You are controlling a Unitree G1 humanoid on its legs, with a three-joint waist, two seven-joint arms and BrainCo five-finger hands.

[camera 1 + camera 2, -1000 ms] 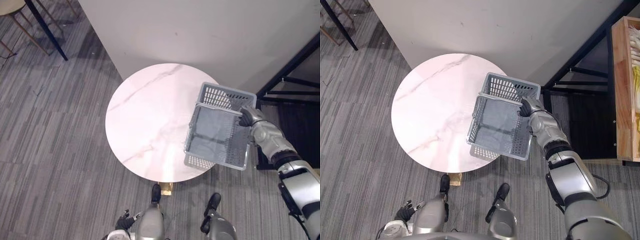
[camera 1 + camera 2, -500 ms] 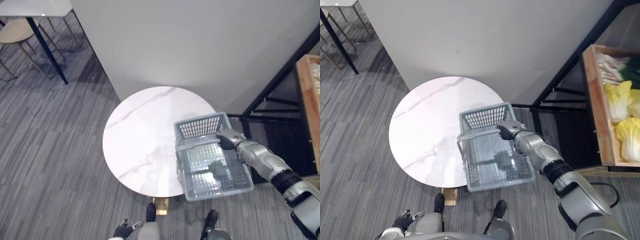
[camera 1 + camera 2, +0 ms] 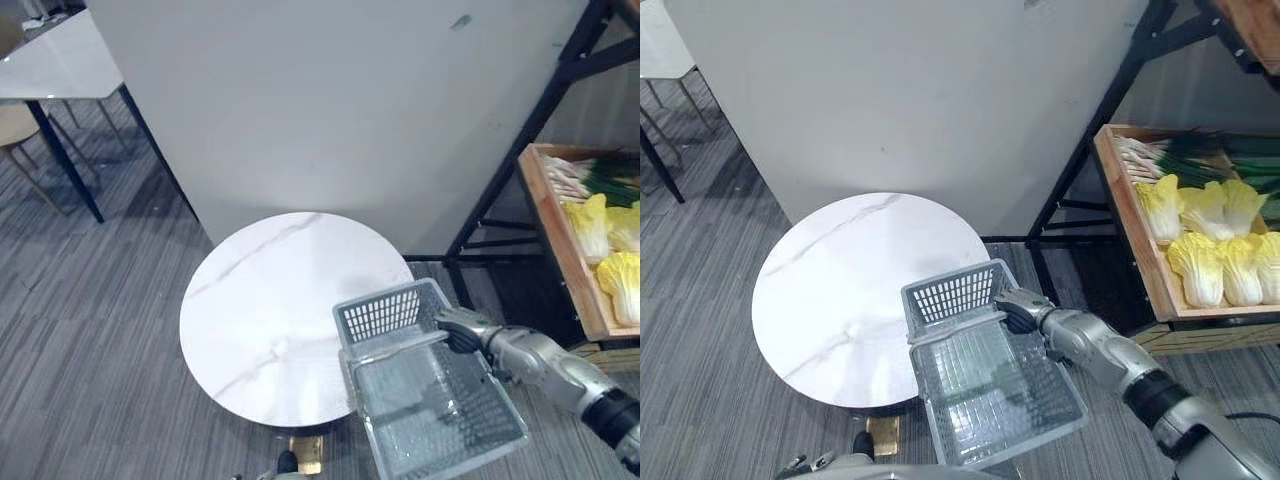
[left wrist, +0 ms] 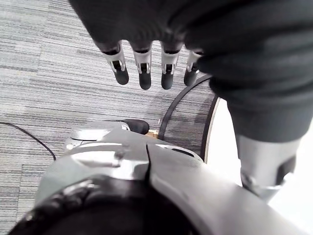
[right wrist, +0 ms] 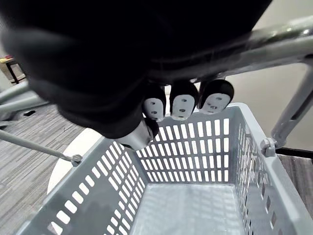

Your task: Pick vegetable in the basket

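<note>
**While the basket (image 3: 952, 292) hangs empty, the cabbages (image 3: 1200, 265) lie in their crate**

Pale and leafy, the cabbages sit in a wooden crate (image 3: 1132, 235), well apart from the basket. They look bulky and easily bruised, so cupping the firm lower body seems safest. Fingers of the right hand (image 3: 1020, 312) are curled round the basket's handle, beside the round table (image 3: 840, 290). The left hand (image 4: 144, 73) hangs straight-fingered, holding nothing.

My right arm is out forward from the lower right, and my right hand (image 3: 1018, 312) has its fingers (image 5: 183, 105) curled round the basket handle (image 5: 286, 43). My left hand (image 4: 143, 73) hangs low, fingers straight and relaxed, holding nothing.
</note>
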